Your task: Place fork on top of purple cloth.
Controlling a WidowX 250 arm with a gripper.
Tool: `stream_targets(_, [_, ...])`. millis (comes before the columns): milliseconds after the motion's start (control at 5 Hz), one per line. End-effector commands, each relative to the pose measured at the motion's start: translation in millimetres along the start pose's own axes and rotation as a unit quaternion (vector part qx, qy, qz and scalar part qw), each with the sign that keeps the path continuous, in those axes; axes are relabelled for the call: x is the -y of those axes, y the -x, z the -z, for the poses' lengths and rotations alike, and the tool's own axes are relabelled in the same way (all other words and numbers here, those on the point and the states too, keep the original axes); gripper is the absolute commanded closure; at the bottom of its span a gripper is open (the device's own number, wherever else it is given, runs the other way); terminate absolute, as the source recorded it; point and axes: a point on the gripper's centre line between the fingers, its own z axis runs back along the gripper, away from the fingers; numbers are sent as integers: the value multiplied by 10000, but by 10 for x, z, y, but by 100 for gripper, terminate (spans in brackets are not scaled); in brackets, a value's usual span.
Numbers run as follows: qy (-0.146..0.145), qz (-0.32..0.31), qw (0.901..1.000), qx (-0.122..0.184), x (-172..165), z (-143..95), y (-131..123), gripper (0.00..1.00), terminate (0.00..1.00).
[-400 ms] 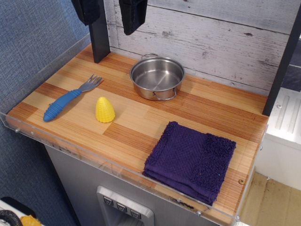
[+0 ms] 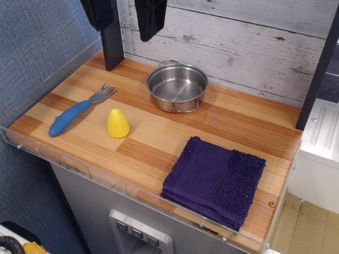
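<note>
The fork lies flat at the left of the wooden counter, with its ribbed blue handle toward the front left and its silver tines pointing to the back right. The purple cloth lies folded at the front right of the counter, far from the fork. My gripper hangs high at the top edge of the view, above the back left of the counter. Its two dark fingers are spread apart and hold nothing. It is well above and behind the fork.
A yellow corn-shaped cone stands just right of the fork. A steel pot sits at the back middle. A black post rises at the back left. A clear plastic rim runs along the counter's front and left edges.
The gripper's fingers have dropped very slightly at the top of the view. Nothing on the counter has moved.
</note>
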Motion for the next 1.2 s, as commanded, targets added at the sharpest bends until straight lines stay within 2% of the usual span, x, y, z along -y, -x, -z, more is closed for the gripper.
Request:
stream_targets(0, [-86,-29,9995,287,-499,-47,-123,0,0])
stream_targets(200, [-224,36,9989,413,-746,-32,-209,0,0])
stream_targets(400, [-368,102,9986,362,-960,133,-241,0,0])
stream_targets(600, [-428,83,9988,224,-1052,435,-238,0,0])
stream_targets(1000, [-382,-87,9992,-53,-1049,936,-20,0,0])
